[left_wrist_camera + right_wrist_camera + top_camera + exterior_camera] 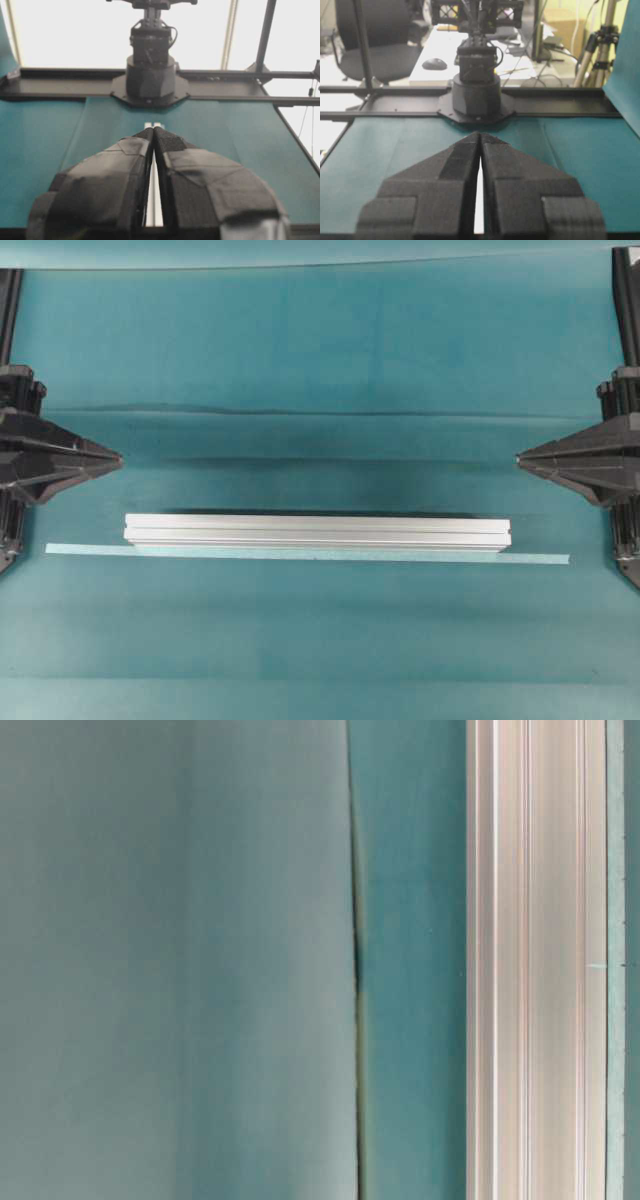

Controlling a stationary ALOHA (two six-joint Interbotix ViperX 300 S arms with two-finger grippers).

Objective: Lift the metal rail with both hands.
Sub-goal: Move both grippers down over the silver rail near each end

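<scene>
I see the metal rail point(317, 530) flat on the teal table point(320, 360), lying just beside the pale tape strip point(300, 554). Left gripper point(118, 459) and right gripper point(520, 458) face each other above the rail's line, well apart from it, fingertips pressed together, holding nothing.
</scene>
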